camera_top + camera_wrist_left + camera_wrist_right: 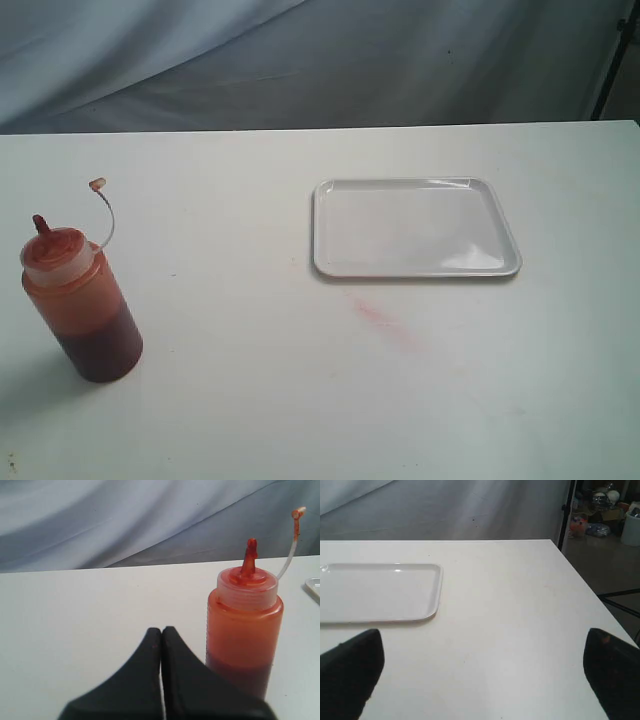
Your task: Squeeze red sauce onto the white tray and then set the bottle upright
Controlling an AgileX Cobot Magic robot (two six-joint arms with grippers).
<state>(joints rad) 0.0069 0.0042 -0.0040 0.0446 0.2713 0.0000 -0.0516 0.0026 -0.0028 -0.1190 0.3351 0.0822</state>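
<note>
Desk (250,400): bottle (85,310) upright far left, white tray (330,230) well apart (0 sauce on it), so left gripper (161,630), pinched together near bottle, should spread then grab mid-body; right gripper (482,640) gapes by tray.

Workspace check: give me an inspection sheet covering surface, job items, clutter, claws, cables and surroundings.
Surface: white table, faint pink smear beside the tray.
Job's things: bottle upright, cap off its nozzle; white tray flat, nothing on it.
Clutter: nothing seen.
Claws: left claw shut, empty, close to the bottle without touching; right claw open, empty, near the tray.
Cables: nothing seen.
Surroundings: grey cloth backdrop; black stand; boxes on the floor.
</note>
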